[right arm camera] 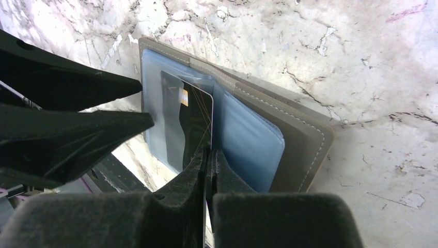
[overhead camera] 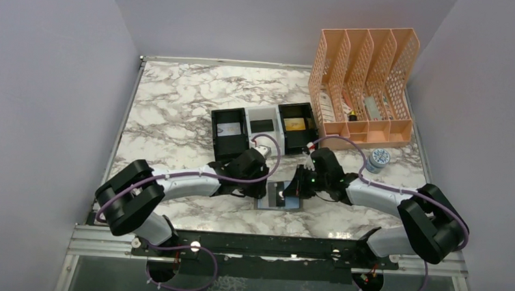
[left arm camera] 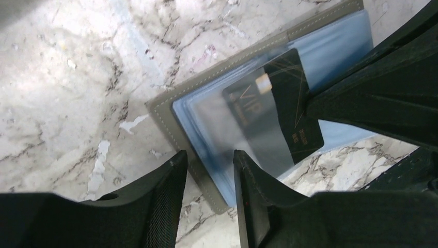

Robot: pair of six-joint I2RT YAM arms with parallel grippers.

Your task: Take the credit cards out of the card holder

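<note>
Drawing the black card [right arm camera: 193, 120] from the card holder [right arm camera: 304, 139]: right gripper [right arm camera: 208, 153] pinches its edge, left gripper [left arm camera: 209, 161] narrowly parted alongside; next, slide it straight out.

Card holder [overhead camera: 280, 196] lies open on table [overhead camera: 176, 99], front-centre, btw the 2 grippers: left gripper [left arm camera: 209, 157] over its left edge, right gripper [right arm camera: 208, 152] on its right. Credit card [right arm camera: 193, 111] partly in holder pocket, edge pinched btw right fingers. 3-compartment tray [overhead camera: 247, 121] behind holder; file rack [overhead camera: 365, 78] behind-right of tray; small jar [overhead camera: 378, 159] in front of rack.
</note>
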